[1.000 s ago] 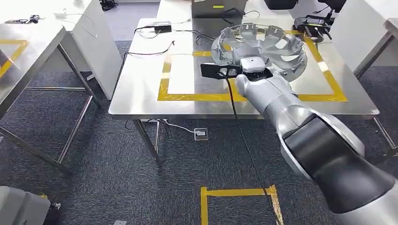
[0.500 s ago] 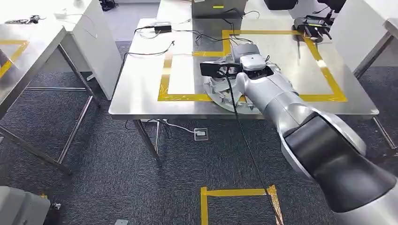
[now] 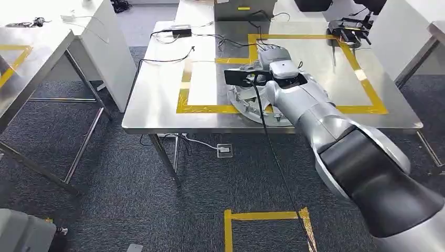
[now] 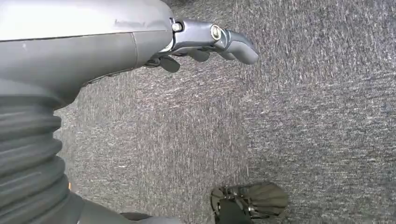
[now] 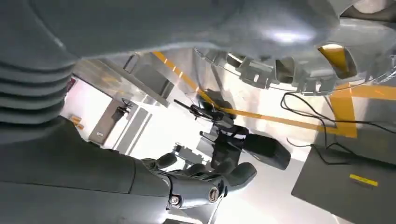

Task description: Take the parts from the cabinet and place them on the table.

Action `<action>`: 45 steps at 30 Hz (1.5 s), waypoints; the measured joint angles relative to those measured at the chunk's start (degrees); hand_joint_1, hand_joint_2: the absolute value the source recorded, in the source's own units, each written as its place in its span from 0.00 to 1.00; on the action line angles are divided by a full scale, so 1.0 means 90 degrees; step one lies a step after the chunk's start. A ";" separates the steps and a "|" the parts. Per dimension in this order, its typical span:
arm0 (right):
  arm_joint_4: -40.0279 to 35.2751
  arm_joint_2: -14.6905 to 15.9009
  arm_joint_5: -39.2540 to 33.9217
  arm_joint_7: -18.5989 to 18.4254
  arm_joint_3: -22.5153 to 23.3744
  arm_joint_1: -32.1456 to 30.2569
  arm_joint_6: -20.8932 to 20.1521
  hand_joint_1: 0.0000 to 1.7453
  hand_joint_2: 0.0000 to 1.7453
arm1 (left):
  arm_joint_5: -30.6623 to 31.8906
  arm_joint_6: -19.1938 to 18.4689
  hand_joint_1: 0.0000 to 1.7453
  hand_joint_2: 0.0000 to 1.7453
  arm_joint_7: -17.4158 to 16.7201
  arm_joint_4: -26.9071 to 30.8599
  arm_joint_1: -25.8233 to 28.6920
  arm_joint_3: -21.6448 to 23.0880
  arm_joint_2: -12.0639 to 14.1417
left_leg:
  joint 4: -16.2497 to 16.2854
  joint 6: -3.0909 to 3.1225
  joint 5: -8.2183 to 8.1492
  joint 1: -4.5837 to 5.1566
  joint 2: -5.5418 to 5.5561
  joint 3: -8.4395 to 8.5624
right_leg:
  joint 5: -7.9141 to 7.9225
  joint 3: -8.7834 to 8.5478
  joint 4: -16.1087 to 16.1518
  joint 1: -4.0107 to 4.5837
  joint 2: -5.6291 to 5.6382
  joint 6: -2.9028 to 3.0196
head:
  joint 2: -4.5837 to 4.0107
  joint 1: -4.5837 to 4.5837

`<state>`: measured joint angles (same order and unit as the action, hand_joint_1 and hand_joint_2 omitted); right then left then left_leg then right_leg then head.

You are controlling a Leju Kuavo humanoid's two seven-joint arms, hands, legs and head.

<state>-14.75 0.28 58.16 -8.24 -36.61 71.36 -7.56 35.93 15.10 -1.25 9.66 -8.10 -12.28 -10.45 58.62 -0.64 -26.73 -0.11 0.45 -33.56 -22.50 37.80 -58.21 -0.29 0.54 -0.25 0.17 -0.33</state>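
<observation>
My right hand [image 3: 273, 59] reaches over the counter [image 3: 157, 100] at upper centre, fingers [image 5: 233, 175] loosely curled, holding nothing I can see. The part [image 3: 246, 107] lies flat beneath my wrist. My left hand [image 4: 205, 42] hangs over carpet, fingers relaxed, empty.

desk [image 3: 157, 100]: brushed metal, dull sheen | tape [image 3: 204, 109]: glossy yellow | part [image 3: 246, 105]: pale grey ribbed plastic | floor [image 3: 131, 189]: rough dark carpet | right arm [image 3: 315, 113]: smooth silver, matt black shell
</observation>
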 joint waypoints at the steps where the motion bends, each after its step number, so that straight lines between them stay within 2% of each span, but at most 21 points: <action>1: 0.0000 0.0002 0.0005 0.0019 0.0000 0.0000 0.0000 0.00 0.00 | -0.0053 -0.0017 0.00 1.00 -0.0026 0.0000 -0.0001 0.0000 -0.0002 | 0.0000 0.0000 0.0000 0.0000 0.0000 0.0000 | 0.0000 0.0000 0.0000 0.0000 0.0000 0.0000 | -0.0002 0.0000; 4: 0.0000 0.0002 0.0015 0.0061 0.0000 0.0002 0.0000 0.00 0.00 | -0.0109 -0.0085 0.00 1.00 -0.0070 0.0000 -0.0001 0.0002 -0.0002 | 0.0001 0.0001 -0.0001 0.0000 0.0000 0.0000 | 0.0000 -0.0001 0.0000 0.0000 0.0000 0.0000 | 0.0000 0.0000; 5: 0.0000 0.0002 0.0019 0.0070 0.0000 0.0002 0.0000 0.00 0.00 | -0.0121 -0.0117 0.00 0.00 -0.0070 0.0000 -0.0001 0.0000 -0.0002 | 0.0001 0.0001 -0.0001 0.0000 0.0001 0.0000 | 0.0000 -0.0002 0.0000 0.0000 0.0000 0.0000 | 0.0000 0.0000; 11: 0.0000 0.0002 0.0046 0.0073 0.0000 0.0004 -0.0005 0.00 0.00 | -0.0238 -0.0418 0.00 0.00 0.0017 0.0000 0.0000 0.0000 -0.0002 | 0.0001 0.0001 -0.0001 0.0000 0.0001 0.0000 | 0.0000 -0.0003 0.0000 0.0000 -0.0001 0.0000 | 0.0000 0.0000; 18: 0.0000 0.0002 0.0046 0.0107 0.0000 0.0006 0.0000 0.00 0.00 | -0.0243 -0.0469 0.00 0.00 -0.0010 0.0000 0.0000 0.0000 0.0000 | 0.0004 0.0002 -0.0002 0.0001 0.0001 -0.0001 | 0.0001 -0.0005 0.0001 -0.0001 -0.0001 -0.0001 | -0.0002 0.0000; 23: 0.0000 0.0002 0.0046 0.0122 0.0000 0.0007 0.0005 0.00 0.00 | -0.0257 -0.0469 0.00 0.00 -0.0121 0.0000 -0.0001 0.0000 0.0022 | 0.0054 0.0048 -0.0030 0.0029 0.0000 -0.0012 | 0.0011 -0.0012 0.0006 -0.0027 -0.0001 -0.0028 | 0.0000 0.0000; 27: 0.0000 0.0002 0.0051 0.0192 0.0000 0.0023 0.0017 0.00 0.00 | -0.0257 -0.0469 0.00 0.00 -0.0136 0.0000 -0.0002 -0.0002 0.0029 | 0.0056 0.0115 0.0020 0.0047 -0.0003 -0.0005 | 0.0071 -0.0045 0.0039 -0.0039 0.0005 -0.0102 | 0.0000 0.0000; 28: 0.0000 0.0017 0.0051 0.0189 0.0000 0.0035 0.0024 0.00 0.00 | -0.0257 -0.0466 0.00 0.00 -0.0136 -0.0002 -0.0003 -0.0002 0.0002 | -0.0071 0.0156 0.0109 -0.0070 -0.0038 0.0044 | 0.0031 -0.0020 0.0029 -0.0026 0.0020 -0.0114 | -0.0002 0.0005; 29: 0.0000 0.0039 0.0053 0.0192 0.0000 0.0053 0.0032 0.00 0.00 | -0.0260 -0.0459 0.00 0.00 -0.0141 0.0000 -0.0009 -0.0007 0.0012 | -0.0114 0.0171 0.0146 -0.0058 -0.0047 0.0049 | -0.0121 0.0030 -0.0091 -0.0012 0.0010 -0.0147 | -0.0002 -0.0022; 32: 0.0005 0.0049 0.0051 0.0192 0.0000 0.0058 0.0056 0.00 0.00 | -0.0260 -0.0459 0.00 0.00 -0.0148 0.0000 -0.0010 -0.0007 0.0005 | -0.0105 0.0199 0.0180 -0.0077 -0.0071 -0.0002 | -0.0884 0.0563 -0.1475 -0.0069 -0.0009 -0.0241 | 0.0000 -0.0041; 33: 0.0022 0.0056 0.0051 0.0192 0.0000 0.0031 0.0056 0.00 0.00 | -0.0260 -0.0459 0.00 0.00 -0.0167 0.0000 -0.0009 -0.0007 0.0007 | -0.0092 0.0190 0.0186 -0.0084 -0.0072 -0.0023 | -0.0989 0.0698 -0.1851 -0.0094 -0.0015 -0.0272 | 0.0000 -0.0041; 34: 0.0032 0.0068 0.0049 0.0192 0.0000 0.0008 0.0056 0.00 0.00 | -0.0260 -0.0459 0.00 0.00 -0.0177 0.0000 -0.0009 -0.0007 0.0007 | -0.0071 0.0177 0.0194 -0.0097 -0.0071 -0.0047 | -0.0935 0.0689 -0.1898 -0.0119 -0.0022 -0.0296 | -0.0002 -0.0041; 35: 0.0041 0.0070 0.0044 0.0192 0.0000 -0.0001 0.0056 0.00 0.00 | -0.0260 -0.0457 0.00 0.00 -0.0182 0.0000 -0.0009 -0.0010 0.0007 | -0.0042 0.0163 0.0197 -0.0117 -0.0072 -0.0075 | -0.0767 0.0539 -0.1675 -0.0147 -0.0028 -0.0323 | -0.0002 -0.0041; 37: 0.0046 0.0080 0.0044 0.0194 0.0000 0.0010 0.0063 0.00 0.00 | -0.0257 -0.0459 0.00 0.00 -0.0182 0.0000 -0.0015 -0.0010 0.0005 | 0.0053 0.0081 0.0182 -0.0176 -0.0072 -0.0150 | -0.0321 -0.0074 -0.0630 -0.0204 -0.0047 -0.0401 | 0.0000 -0.0041; 38: 0.0046 0.0085 0.0041 0.0209 0.0000 0.0019 0.0068 0.00 0.00 | -0.0255 -0.0457 0.00 0.00 -0.0182 0.0000 -0.0021 -0.0010 0.0022 | 0.0108 0.0017 0.0171 -0.0174 -0.0075 -0.0190 | -0.0412 -0.0310 -0.0151 -0.0226 -0.0061 -0.0453 | 0.0000 -0.0044; 39: 0.0046 0.0085 0.0041 0.0216 0.0000 0.0030 0.0075 0.00 0.00 | -0.0250 -0.0457 0.00 0.00 -0.0182 0.0002 -0.0032 -0.0010 0.0017 | 0.0129 -0.0043 0.0180 -0.0162 -0.0056 -0.0247 | -0.0377 -0.0368 -0.0194 -0.0148 0.0017 -0.0345 | -0.0002 -0.0056; 40: 0.0051 0.0095 0.0039 0.0209 0.0000 0.0029 0.0078 0.00 0.00 | -0.0248 -0.0457 0.00 0.00 -0.0184 0.0000 -0.0031 -0.0010 0.0017 | 0.0135 -0.0090 0.0203 -0.0150 -0.0044 -0.0240 | -0.0360 -0.0315 -0.0212 -0.0162 0.0035 -0.0249 | 0.0000 -0.0051; 42: 0.0053 0.0109 0.0032 0.0211 0.0000 0.0019 0.0080 0.00 0.00 | -0.0238 -0.0457 0.00 0.00 -0.0185 0.0000 -0.0022 -0.0010 0.0019 | 0.0111 -0.0202 0.0276 -0.0157 -0.0023 -0.0262 | -0.0372 -0.0264 -0.0207 -0.0127 0.0035 -0.0139 | 0.0000 -0.0049; 43: 0.0053 0.0109 0.0032 0.0211 0.0000 0.0016 0.0080 0.00 0.00 | -0.0233 -0.0457 0.00 0.00 -0.0187 0.0000 -0.0016 -0.0010 0.0022 | 0.0107 -0.0238 0.0285 -0.0167 -0.0018 -0.0276 | -0.0323 -0.0243 -0.0169 -0.0158 0.0027 -0.0057 | -0.0002 -0.0046; 44: 0.0053 0.0109 0.0029 0.0211 0.0000 0.0019 0.0087 0.00 0.00 | -0.0228 -0.0457 0.00 0.00 -0.0187 -0.0002 -0.0016 -0.0010 0.0024 | 0.0202 -0.0248 0.0142 -0.0177 -0.0026 -0.0343 | -0.0282 -0.0228 -0.0152 -0.0162 0.0006 0.0005 | -0.0002 -0.0044; 45: 0.0053 0.0109 0.0022 0.0211 0.0000 0.0020 0.0095 0.00 0.00 | -0.0221 -0.0457 0.00 0.00 -0.0187 -0.0002 -0.0020 -0.0010 0.0024 | 0.0498 -0.0245 -0.0159 -0.0172 -0.0038 -0.0450 | -0.0241 -0.0192 -0.0146 -0.0158 0.0003 0.0067 | 0.0000 -0.0029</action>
<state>-14.27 1.27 58.36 -6.34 -36.61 71.54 -6.71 33.94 10.99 -2.93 9.64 -8.28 -12.37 -10.23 63.09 -2.85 -28.16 -1.66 0.11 -37.61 -24.67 36.08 -59.53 -1.71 0.58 0.36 0.17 -0.59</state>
